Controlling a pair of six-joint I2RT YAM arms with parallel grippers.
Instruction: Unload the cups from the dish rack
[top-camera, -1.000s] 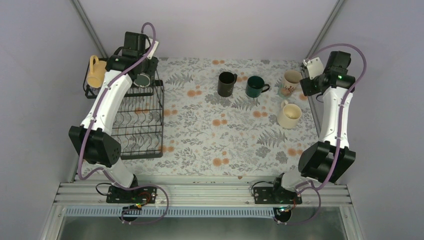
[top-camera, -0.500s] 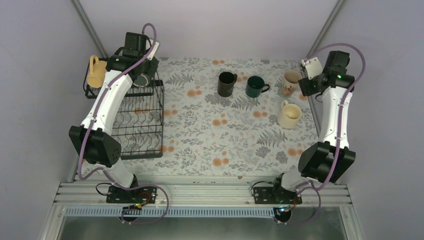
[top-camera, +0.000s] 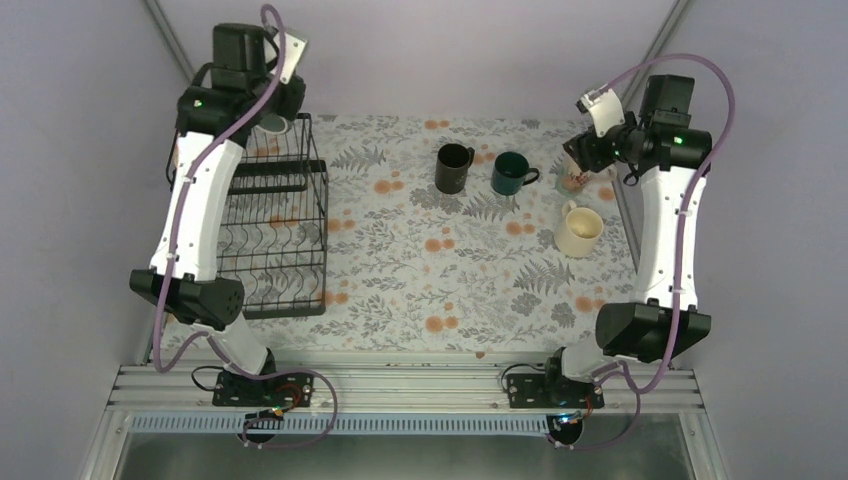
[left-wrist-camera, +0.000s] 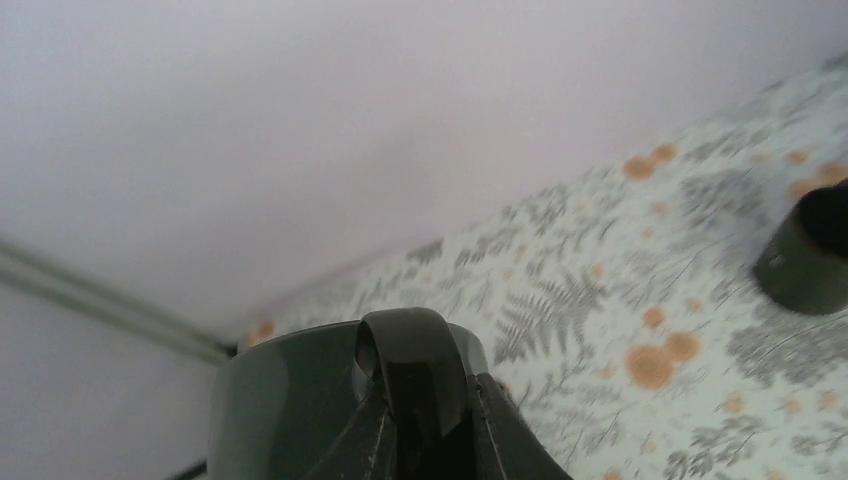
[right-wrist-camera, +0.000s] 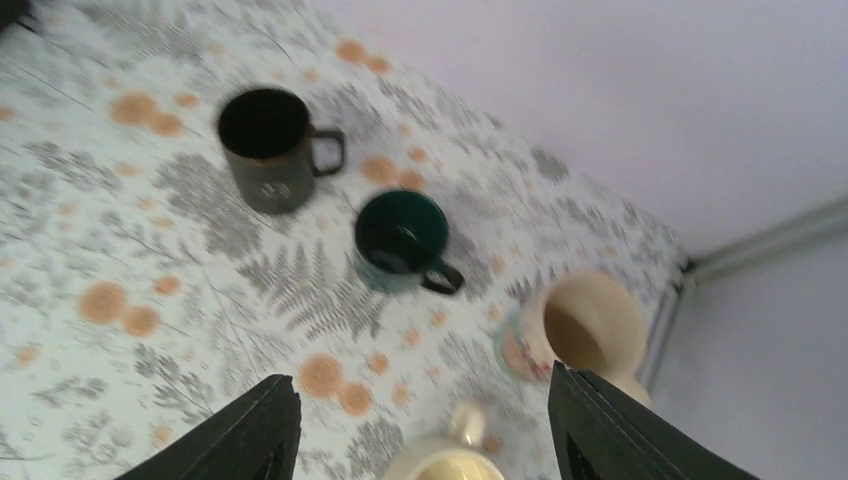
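Floral table, four upright mugs; left fingers pinch dark mug handle

you're looking at a tabletop covered in a pale cloth printed with grey fern leaves and orange blossoms. plain lilac walls close it in on three sides, with a silvery post slanting up at each far corner. a ribbed aluminium rail runs along your near edge.

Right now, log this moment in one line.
left end effector: shut on dark grey mug | right end effector: open by cream mug | standing on table: black mug, green mug, beige mug
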